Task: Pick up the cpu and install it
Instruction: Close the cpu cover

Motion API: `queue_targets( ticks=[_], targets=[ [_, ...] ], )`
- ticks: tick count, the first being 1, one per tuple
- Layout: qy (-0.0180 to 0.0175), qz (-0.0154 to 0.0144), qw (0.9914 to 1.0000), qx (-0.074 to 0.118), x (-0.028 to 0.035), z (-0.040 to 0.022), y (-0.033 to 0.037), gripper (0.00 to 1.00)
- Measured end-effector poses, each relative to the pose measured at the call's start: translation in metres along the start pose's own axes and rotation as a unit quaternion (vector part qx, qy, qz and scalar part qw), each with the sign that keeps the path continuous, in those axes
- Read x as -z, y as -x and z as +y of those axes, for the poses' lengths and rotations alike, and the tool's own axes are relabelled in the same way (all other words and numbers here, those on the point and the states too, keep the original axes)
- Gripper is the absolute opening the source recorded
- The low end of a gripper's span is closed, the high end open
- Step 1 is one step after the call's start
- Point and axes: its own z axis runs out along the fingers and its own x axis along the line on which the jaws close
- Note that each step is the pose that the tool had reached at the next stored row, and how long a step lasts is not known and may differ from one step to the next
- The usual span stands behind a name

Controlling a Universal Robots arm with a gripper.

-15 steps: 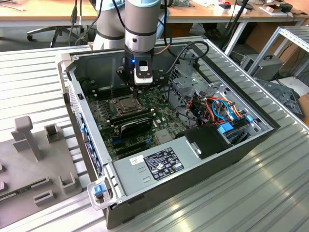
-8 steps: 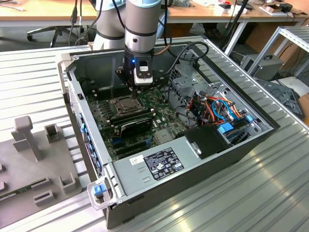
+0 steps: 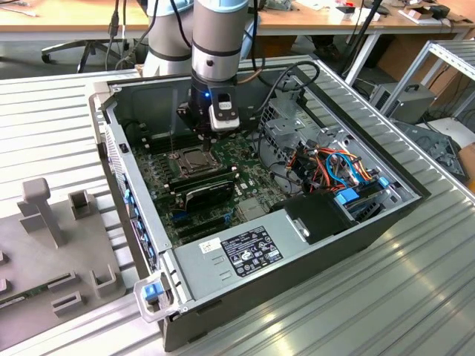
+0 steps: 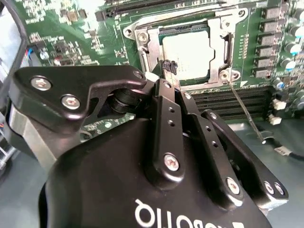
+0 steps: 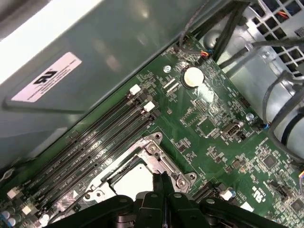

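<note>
The cpu (image 4: 186,50) is a pale square chip lying flat inside the silver metal-framed socket (image 4: 143,45) on the green motherboard. It also appears in the first wrist view, cpu (image 5: 134,179), and small in the exterior view, cpu (image 3: 192,158). My gripper (image 4: 169,65) hangs just above the socket's frame at one edge of the chip. Its two thin black fingers (image 5: 161,183) are pressed together with nothing between them. In the exterior view the gripper (image 3: 200,132) stands straight over the socket inside the open computer case.
The socket's thin lever (image 4: 244,108) sticks out beside the frame. Black memory slots (image 5: 102,137) run along one side of the socket. Cable bundles (image 3: 338,167) and drive bays crowd the case's right. A grey fixture (image 3: 56,245) sits outside the case at the exterior view's left.
</note>
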Motion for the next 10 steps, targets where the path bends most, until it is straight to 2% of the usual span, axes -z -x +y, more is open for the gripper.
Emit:
queue_targets(
  ticks=[2,3,4,5,7,10],
  targets=[
    [0.0017,0.0006,0.99953,0.030,-0.0006,0.0000,0.0000,0.11],
    [0.0022,0.0008,0.99924,0.039,-0.0009,0.0000,0.0000,0.11],
    [0.0029,0.0011,0.99869,0.051,-0.0012,0.0000,0.0000,0.11],
    [0.0037,0.0014,0.99776,0.067,-0.0016,-0.0001,-0.0001,0.11],
    [0.0048,0.0018,0.99632,0.086,-0.0021,-0.0001,-0.0001,0.11],
    [0.0078,0.0029,0.99028,0.139,-0.0036,-0.0001,-0.0002,0.11]
  ],
)
